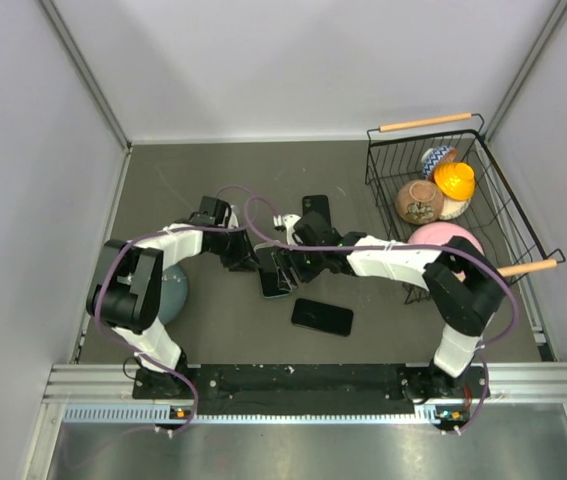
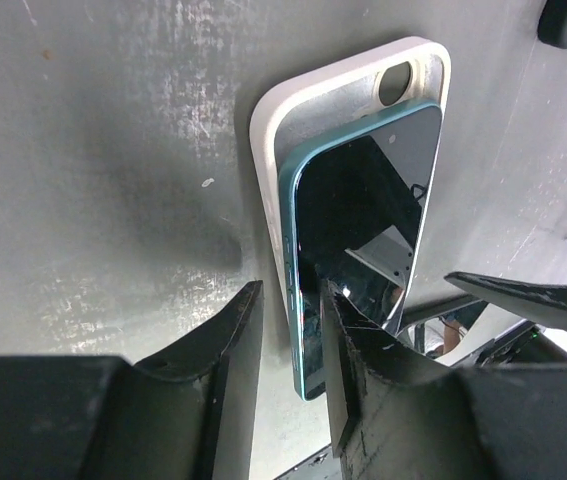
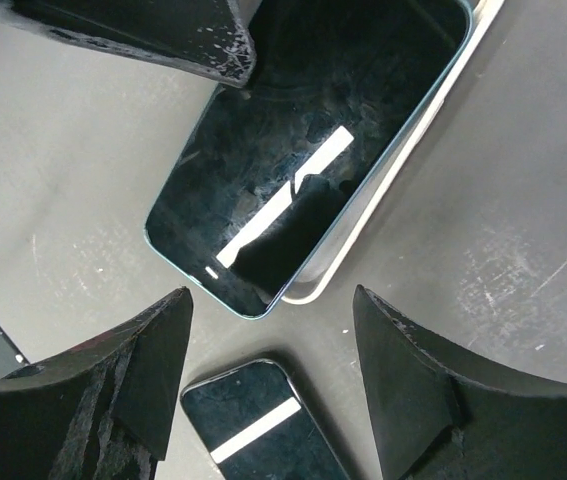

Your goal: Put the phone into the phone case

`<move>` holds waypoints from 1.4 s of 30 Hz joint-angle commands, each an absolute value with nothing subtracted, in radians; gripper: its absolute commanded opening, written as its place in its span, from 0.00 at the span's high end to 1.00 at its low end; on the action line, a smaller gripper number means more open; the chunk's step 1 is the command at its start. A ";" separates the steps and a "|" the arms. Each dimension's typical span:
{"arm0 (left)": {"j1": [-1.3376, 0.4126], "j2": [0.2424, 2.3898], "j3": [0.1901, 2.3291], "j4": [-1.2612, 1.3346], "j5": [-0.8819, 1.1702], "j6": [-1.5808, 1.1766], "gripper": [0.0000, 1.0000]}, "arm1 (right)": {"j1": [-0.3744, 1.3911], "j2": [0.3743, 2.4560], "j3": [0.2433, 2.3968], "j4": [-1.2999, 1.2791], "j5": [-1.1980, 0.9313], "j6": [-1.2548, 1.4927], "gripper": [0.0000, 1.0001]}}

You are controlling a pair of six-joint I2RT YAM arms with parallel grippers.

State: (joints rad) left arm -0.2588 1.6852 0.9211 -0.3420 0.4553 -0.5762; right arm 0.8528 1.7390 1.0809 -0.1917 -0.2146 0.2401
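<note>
Teal-edged phone (image 2: 363, 230) askew on white case (image 2: 266, 125)

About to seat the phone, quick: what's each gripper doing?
Left gripper: open, fingers straddling an edge of the teal phone.
Right gripper: open, holding nothing.

No readable text or brand on phone (image 2: 363, 230), phone case (image 2: 263, 130), elsewhere.

White arms (image 1: 393, 260), blk joints, purple cables (image 1: 250, 203).
</note>
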 commanded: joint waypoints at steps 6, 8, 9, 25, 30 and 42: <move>-0.282 1.603 0.873 -0.337 0.443 -0.569 0.60 | 0.853 1.796 1.083 -0.164 -0.238 0.252 0.36; -0.288 1.582 0.862 -0.348 0.430 -0.568 0.60 | 0.853 1.799 1.083 -0.152 -0.241 0.255 0.36; -0.291 1.560 0.848 -0.348 0.426 -0.571 0.60 | 0.853 1.801 1.080 -0.146 -0.247 0.258 0.37; -0.339 1.503 0.779 -0.331 0.405 -0.589 0.63 | 0.853 1.813 1.042 0.029 -0.374 0.419 0.45; -0.344 1.503 0.770 -0.324 0.414 -0.592 0.66 | 0.854 1.813 1.005 0.127 -0.396 0.503 0.48; -0.356 1.523 0.781 -0.284 0.431 -0.638 0.87 | 0.856 1.822 0.999 0.166 -0.361 0.548 0.57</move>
